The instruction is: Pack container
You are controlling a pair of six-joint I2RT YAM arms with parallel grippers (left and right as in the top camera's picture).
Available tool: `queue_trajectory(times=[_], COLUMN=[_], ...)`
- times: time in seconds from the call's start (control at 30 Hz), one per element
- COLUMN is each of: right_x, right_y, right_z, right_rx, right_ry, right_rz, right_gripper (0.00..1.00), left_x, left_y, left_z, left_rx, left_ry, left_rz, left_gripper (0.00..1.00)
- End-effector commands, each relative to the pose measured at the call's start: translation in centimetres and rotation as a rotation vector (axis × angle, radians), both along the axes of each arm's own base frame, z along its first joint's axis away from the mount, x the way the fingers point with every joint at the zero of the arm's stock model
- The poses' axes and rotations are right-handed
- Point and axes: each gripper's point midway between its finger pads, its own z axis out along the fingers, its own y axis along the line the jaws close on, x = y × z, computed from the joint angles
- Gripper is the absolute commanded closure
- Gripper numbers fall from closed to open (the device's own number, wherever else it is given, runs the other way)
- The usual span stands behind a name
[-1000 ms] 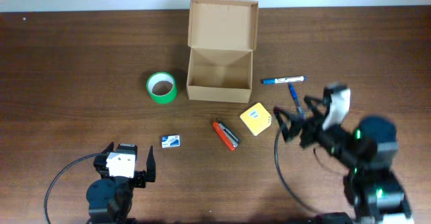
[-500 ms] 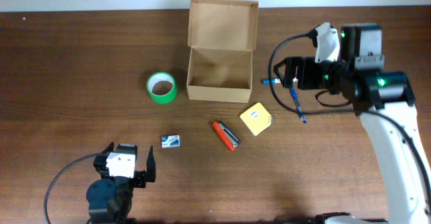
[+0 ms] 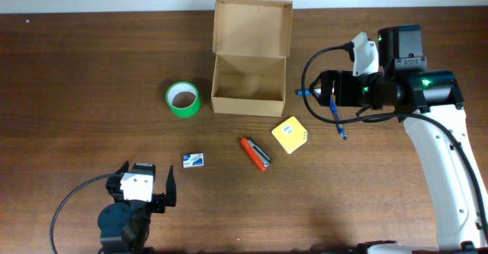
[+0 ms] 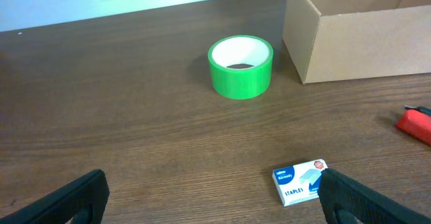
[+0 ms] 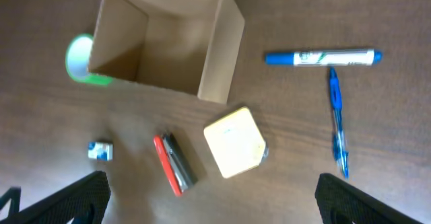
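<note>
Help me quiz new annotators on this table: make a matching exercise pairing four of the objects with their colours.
Things:
1. tape roll
2. cube
3. cardboard box
4. ballpoint pen

Colours:
A. yellow
B. blue
C. green
D. tan-brown

Pairs: 1-C, 2-A, 3-D, 4-B

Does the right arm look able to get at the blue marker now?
Probably yes. The right gripper hangs open almost above the blue marker, which lies uncovered. Only the blue pen crowds it, one end close by, so a grasp away from that end looks cleaner.
</note>
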Motion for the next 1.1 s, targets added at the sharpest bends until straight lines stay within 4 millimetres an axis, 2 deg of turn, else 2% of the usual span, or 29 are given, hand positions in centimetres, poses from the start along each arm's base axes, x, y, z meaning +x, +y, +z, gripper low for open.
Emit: queue_trajectory(times=[0.0,0.17,0.33,0.5,0.57,0.7,0.8,0.97,1.07], right_x=[-0.5,-1.9,-3.7,-5.4,-6.1,-7.1,-7.7,-8.4,-8.4], right_y=[0.4,0.2,0.0,-0.3,-0.3,-0.4,-0.5,-0.6,-0.6], right_z=[0.9,1.2,2.9,4.3,4.6,5.0,4.9,4.5,4.5], right_rx=[0.007,-0.003,-0.011,-0.021,-0.022,-0.023,-0.023,-0.033,-0.031], right_ry=[-0.004,0.011,-0.02,-0.053,-0.056,-0.054,-0.038,-0.006,-0.006], right_rz=[0.022,0.037,0.039,0.045,0.048,0.047,0.048,0.052,0.053], right_gripper=[0.01,0.01,0.01,0.01,0.01,0.01,0.01,0.01,0.01], left_x=[-0.1,-0.1,-0.7,-2.1,-2.3,-2.2,-1.7,-1.0,0.3], left_y=[-0.3,-0.7,-4.3,-8.6,-9.2,-8.7,-7.5,-5.5,-4.7], left_z=[-0.1,-0.1,0.4,2.7,3.4,4.8,7.4,13.1,15.2], left_rx=[0.007,-0.014,-0.26,-0.354,-0.395,-0.42,-0.386,-0.344,-0.309], left_ry=[0.004,0.002,0.022,-0.023,-0.029,-0.048,-0.109,-0.184,-0.156], left_rz=[-0.025,-0.038,-0.171,-0.442,-0.475,-0.434,-0.361,-0.249,-0.206], left_gripper=[0.0,0.0,0.01,0.01,0.0,0.0,0.01,0.0,0.01])
